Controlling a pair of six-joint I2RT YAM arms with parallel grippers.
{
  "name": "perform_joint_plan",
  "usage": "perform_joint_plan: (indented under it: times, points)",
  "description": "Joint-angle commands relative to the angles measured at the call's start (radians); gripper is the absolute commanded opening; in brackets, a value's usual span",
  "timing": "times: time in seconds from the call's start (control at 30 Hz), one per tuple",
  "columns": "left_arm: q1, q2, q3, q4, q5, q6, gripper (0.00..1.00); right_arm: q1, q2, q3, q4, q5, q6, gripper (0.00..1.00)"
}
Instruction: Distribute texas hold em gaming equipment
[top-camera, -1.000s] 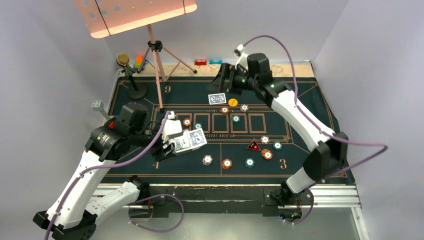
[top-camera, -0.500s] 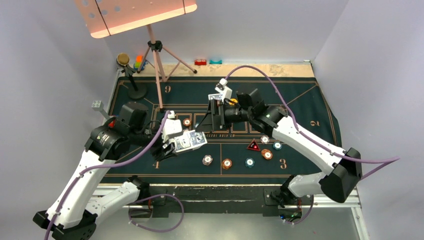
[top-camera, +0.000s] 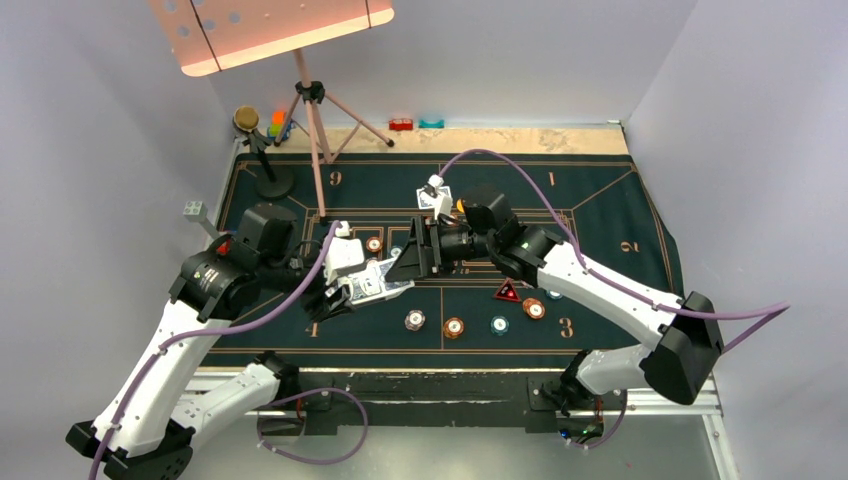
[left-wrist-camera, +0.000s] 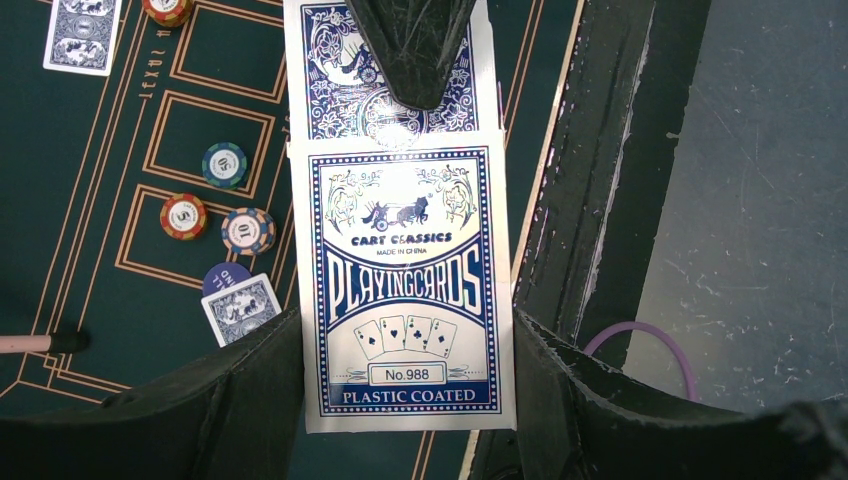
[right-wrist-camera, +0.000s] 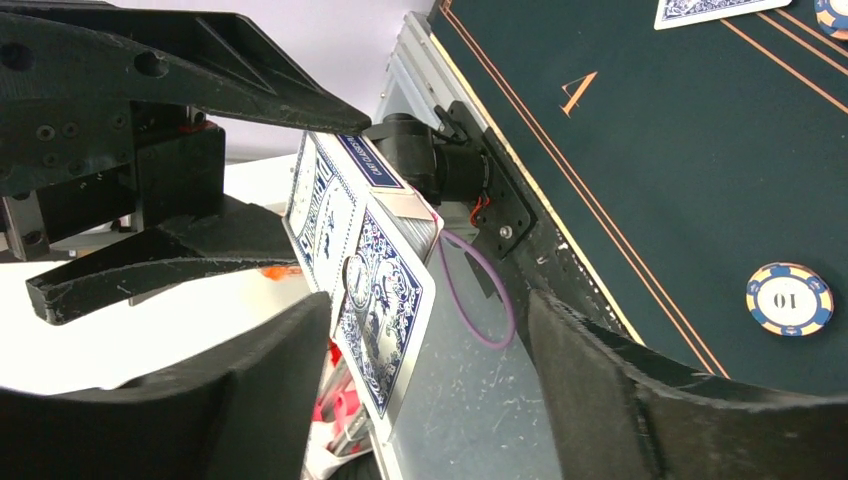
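Left of centre in the overhead view, the left gripper (top-camera: 352, 290) pinches a blue-and-white card box (left-wrist-camera: 405, 290) by its long sides, holding it in the air over the green mat (top-camera: 640, 200). The box face reads "CART CLASSICS", "MADE IN CHINA", "PLAYINGCARDS", "No.988" and "PLASTIC COATED". A patterned-back card (left-wrist-camera: 340, 70) sticks out of its far end. The right gripper (right-wrist-camera: 428, 300) is spread, its fingers either side of that end. One finger (left-wrist-camera: 412, 50) overlaps the card at the top of the left wrist view. At the left of that view a teal chip (left-wrist-camera: 224, 165) marked "50", an orange chip (left-wrist-camera: 184, 216) marked "5" and a blue-and-orange chip (left-wrist-camera: 248, 230) marked "10" lie on the mat. The mat carries gold numerals 9, 1, 2, 3 and 4.
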Motion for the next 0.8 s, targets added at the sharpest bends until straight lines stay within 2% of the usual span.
perform_joint_plan:
  times: [0.0, 0.23, 0.77]
  points:
    - [0.004, -0.008, 0.040, 0.034, 0.038, -0.020, 0.00, 0.001, -0.002, 0.009, 0.050, -0.018, 0.017, 0.70]
    - [0.004, -0.011, 0.041, 0.030, 0.039, -0.022, 0.00, -0.002, -0.013, 0.026, 0.003, 0.005, 0.002, 0.45]
    - [0.004, -0.013, 0.044, 0.030, 0.048, -0.026, 0.00, -0.085, -0.091, 0.026, -0.082, 0.032, -0.032, 0.42]
